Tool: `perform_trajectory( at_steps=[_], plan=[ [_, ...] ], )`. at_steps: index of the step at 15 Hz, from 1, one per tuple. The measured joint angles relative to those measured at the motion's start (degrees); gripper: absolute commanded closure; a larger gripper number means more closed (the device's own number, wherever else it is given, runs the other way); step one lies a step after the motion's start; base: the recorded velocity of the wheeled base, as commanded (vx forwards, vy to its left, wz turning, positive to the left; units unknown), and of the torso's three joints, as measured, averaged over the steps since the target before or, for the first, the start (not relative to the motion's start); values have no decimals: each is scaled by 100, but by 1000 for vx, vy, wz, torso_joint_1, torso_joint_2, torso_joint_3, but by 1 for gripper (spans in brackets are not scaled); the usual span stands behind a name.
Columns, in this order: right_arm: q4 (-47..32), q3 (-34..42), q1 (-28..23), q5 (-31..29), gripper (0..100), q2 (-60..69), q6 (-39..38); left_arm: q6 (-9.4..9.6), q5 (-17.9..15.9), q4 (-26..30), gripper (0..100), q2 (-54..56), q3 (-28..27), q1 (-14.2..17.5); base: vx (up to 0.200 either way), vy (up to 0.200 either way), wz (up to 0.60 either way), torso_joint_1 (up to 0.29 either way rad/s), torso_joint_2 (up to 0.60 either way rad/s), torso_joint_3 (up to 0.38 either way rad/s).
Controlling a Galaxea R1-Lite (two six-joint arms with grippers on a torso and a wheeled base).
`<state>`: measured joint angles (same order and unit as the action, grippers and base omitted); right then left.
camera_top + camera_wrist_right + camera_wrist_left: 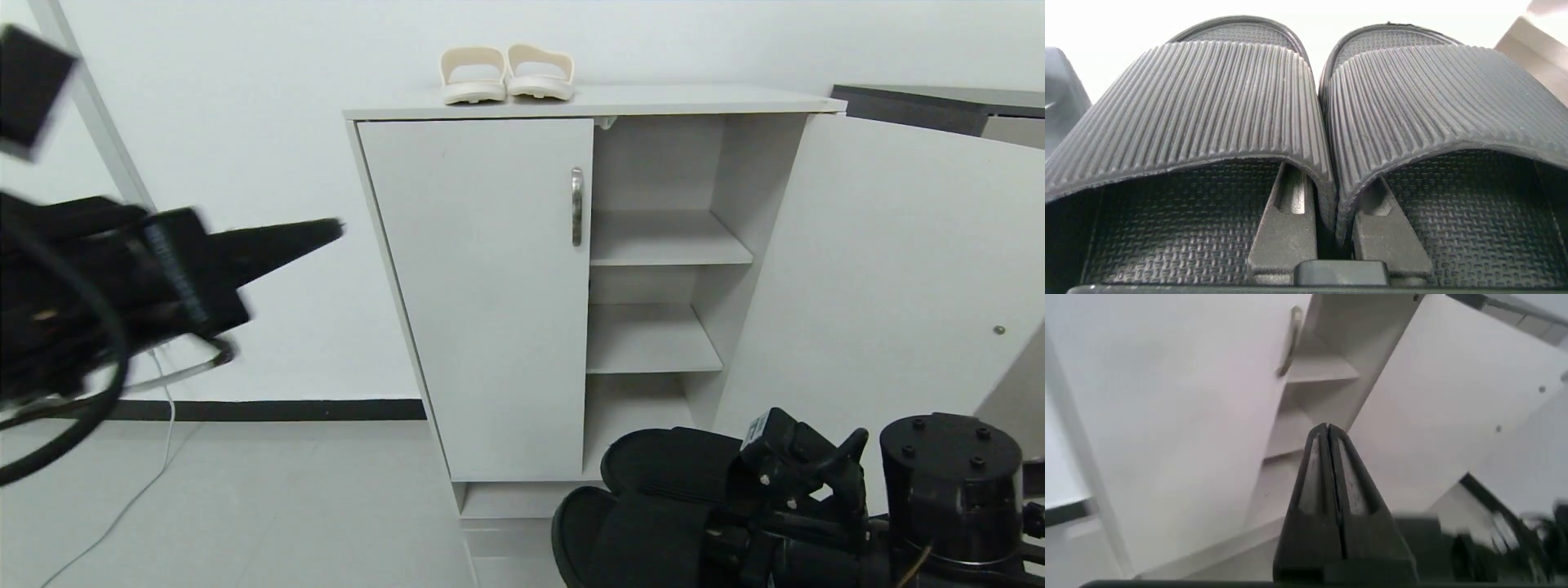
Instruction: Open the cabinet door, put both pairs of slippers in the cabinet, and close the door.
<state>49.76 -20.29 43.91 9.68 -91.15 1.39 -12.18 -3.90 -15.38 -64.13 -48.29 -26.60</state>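
A white cabinet stands against the wall with its right door swung open, baring shelves; the left door is shut. A cream pair of slippers rests on the cabinet top. My right gripper, low in front of the open side, is shut on the black pair of slippers; its fingers pinch the two inner straps together. My left gripper is shut with nothing in it, held up left of the cabinet, its tips pointing toward the cabinet.
Grey tiled floor lies before the cabinet. A thin cable trails on the floor at the left. A dark desk edge shows behind the open door.
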Motion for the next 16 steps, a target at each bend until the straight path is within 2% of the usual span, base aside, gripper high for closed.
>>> perform_trajectory(
  at_steps=[2, 3, 4, 5, 7, 9, 10, 11, 12, 15, 16],
  plan=[
    [-1, -35, -59, -7, 100, 2, 0, 252, 557, 1596, 100, 1375, 369, 190, 0, 0, 0, 0, 0, 0],
    [-4, -40, -69, -16, 100, 5, 5, 419, 833, 2277, 100, 2050, 596, 450, 0, 0, 0, 0, 0, 0],
    [22, -40, -67, -21, 100, 6, 5, 573, 1024, 2572, 100, 2612, 857, 855, 0, 0, 0, 0, 0, 0],
    [43, -38, -72, -24, 100, 17, 6, 728, 1217, 2743, 100, 3163, 1189, 1425, 0, 0, 0, 0, 0, 0],
    [54, -22, -69, -76, 100, 46, 11, 1011, 1331, 2821, 100, 4335, 2161, 2476, 0, 0, 0, 0, 0, 0],
    [51, -16, -67, -90, 100, 59, 13, 1152, 1271, 2277, 100, 5174, 3220, 2977, 0, 0, 0, 0, 0, 0],
    [57, -16, -65, -88, 100, 61, 16, 1218, 1101, 1801, 100, 5441, 3762, 3139, 0, 0, 0, 0, 0, 0],
    [54, -7, -67, -95, 100, 61, 16, 1289, 780, 1476, 100, 5591, 4173, 3222, 0, 0, 0, 0, 0, 0],
    [57, -7, -74, -99, 100, 63, 17, 1296, 346, 1384, 100, 5711, 4513, 3290, 0, 0, 0, 0, 0, 0],
    [57, -2, -54, -98, 100, 61, 38, 1240, -683, 1304, 100, 5869, 4765, 3354, 0, 0, 0, 0, 0, 0],
    [57, 0, -50, -101, 100, 63, 41, 1087, -781, 1320, 100, 5893, 4776, 3305, 0, 0, 0, 0, 0, 0]
  ],
)
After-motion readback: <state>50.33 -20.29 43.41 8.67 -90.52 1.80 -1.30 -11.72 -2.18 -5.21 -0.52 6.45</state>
